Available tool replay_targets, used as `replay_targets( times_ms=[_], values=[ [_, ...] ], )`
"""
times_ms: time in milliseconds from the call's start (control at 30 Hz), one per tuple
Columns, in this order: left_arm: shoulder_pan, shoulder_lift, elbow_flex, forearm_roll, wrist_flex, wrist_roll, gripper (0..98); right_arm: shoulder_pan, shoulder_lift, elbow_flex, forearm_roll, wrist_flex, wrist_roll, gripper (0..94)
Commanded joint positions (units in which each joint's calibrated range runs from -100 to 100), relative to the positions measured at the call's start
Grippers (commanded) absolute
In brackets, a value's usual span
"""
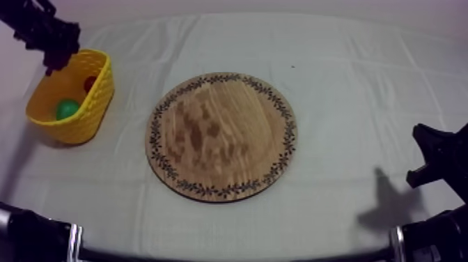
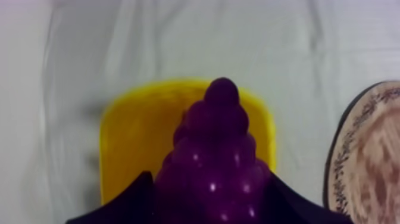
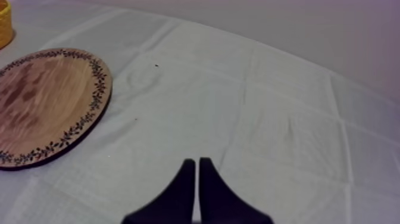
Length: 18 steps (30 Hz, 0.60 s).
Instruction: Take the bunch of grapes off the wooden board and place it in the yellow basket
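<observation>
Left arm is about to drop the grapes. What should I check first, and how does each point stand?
1. Grip: left gripper shut on the bunch of grapes: ok.
2. Position: grapes over the opening of the yellow basket: ok.
3. Room inside, beside the green round thing and the small red fruit: cannot tell.
4. Drop height above the basket: cannot tell.
5. Clearance: right gripper shut, on the far side of the wooden board from the basket: ok.
</observation>
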Motion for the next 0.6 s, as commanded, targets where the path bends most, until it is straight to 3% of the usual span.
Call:
replay_targets(
  times_ms=[0,433,500,567],
  values=[
    [-0.92,-0.17,2.93,-0.06,0.78,0.45,42.7,-0.02,-0.01,-0.03,0.01,0.04,0.00,0.4],
    [-2.64,-1.83,9.55,0.03,0.42,0.30,46.4,-0.02,-0.01,-0.03,0.01,0.04,0.00,0.4],
    [-3.13,-2.02,9.83,0.21,-0.35,0.16,55.2,-0.02,-0.01,-0.03,0.01,0.04,-0.02,0.4],
    [-3.82,-2.24,10.05,0.41,-1.32,0.01,72.4,-0.02,-0.01,-0.03,0.01,0.04,-0.01,0.4]
  ],
)
